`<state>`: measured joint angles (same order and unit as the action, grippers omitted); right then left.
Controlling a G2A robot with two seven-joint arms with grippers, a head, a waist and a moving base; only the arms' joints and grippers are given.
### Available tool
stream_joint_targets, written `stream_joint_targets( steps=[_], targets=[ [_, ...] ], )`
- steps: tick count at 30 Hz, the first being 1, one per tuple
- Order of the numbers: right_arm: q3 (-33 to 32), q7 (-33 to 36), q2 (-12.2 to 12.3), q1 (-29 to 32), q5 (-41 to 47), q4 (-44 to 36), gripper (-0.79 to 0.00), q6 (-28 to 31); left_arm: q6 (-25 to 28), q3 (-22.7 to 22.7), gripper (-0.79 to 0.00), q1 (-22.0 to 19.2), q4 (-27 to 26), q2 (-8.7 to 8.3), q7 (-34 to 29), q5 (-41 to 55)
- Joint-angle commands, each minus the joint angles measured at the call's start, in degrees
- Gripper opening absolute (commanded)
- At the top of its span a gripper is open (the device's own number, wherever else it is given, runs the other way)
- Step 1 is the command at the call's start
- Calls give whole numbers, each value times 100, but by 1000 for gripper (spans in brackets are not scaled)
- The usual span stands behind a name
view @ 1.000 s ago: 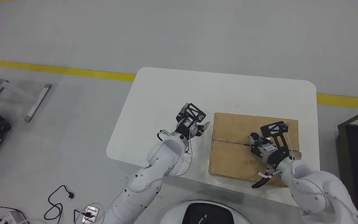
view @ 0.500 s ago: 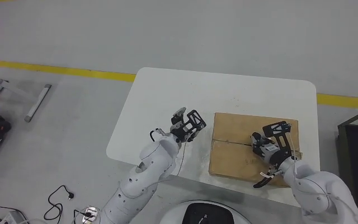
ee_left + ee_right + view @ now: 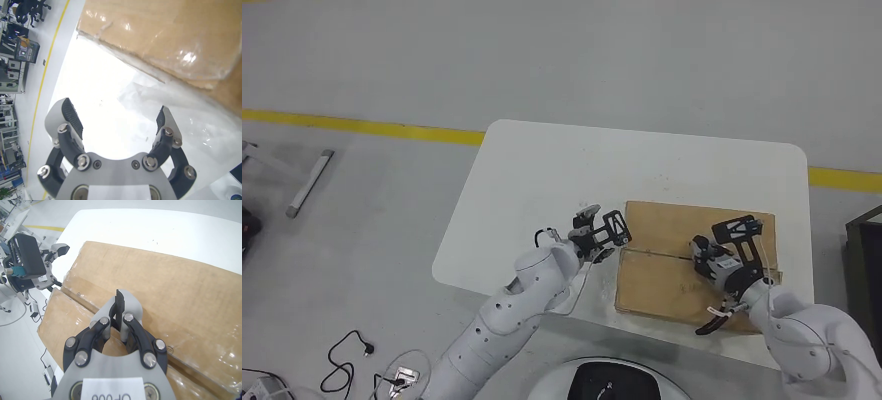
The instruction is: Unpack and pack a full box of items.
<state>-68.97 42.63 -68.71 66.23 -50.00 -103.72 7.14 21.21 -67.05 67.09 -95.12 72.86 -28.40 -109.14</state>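
One cardboard box [image 3: 697, 262] sat closed on one table [image 3: 642, 170], its contents hidden. The left gripper [image 3: 114, 106] gaped empty beside it; the right gripper [image 3: 118, 300], fingers together, held nothing over the seam [image 3: 83, 306].

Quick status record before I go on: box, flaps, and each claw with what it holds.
box: cardboard box, standing on the white table
flaps: both down, meeting at a seam along the top; clear tape on the cardboard
left claw: open, holding nothing, over the table close beside the box's end near the seam
right claw: shut, over the box top at the seam; whether it pinches tape cannot be told
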Motion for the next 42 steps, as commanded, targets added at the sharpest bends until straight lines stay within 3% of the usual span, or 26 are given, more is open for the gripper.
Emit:
stream_joint_targets(
  steps=[1, 2, 3, 4, 5, 13, 25, 42],
  targets=[
    [-5, -7, 2, 12, 14, -5, -785, -7, -51, 86, 0, -82, 111, 23, 146, 57],
    [-6, -10, 3, 16, 13, -5, -785, -5, -66, 112, -31, -110, 142, 31, 186, 82],
    [-6, -13, 4, 19, 12, -5, -785, -4, -71, 135, -163, -131, 160, 37, 231, 90],
    [-7, -21, 4, 21, 11, -5, -785, -13, -93, 150, -419, -146, 170, 41, 269, 70],
    [-5, -30, 4, 23, 20, -6, -785, -15, -119, 168, -785, -142, 176, 43, 319, 53],
    [39, -40, -1, -14, 29, 31, -785, -36, -634, 154, -785, 70, 11, 52, 606, -109],
    [109, -38, -10, -101, 42, 96, -785, -45, -720, 129, -785, 218, -190, 53, 713, -242],
    [240, -42, -31, -214, 70, 279, -785, -42, -1011, -265, -785, 892, -1592, 27, 416, -143]
  ],
)
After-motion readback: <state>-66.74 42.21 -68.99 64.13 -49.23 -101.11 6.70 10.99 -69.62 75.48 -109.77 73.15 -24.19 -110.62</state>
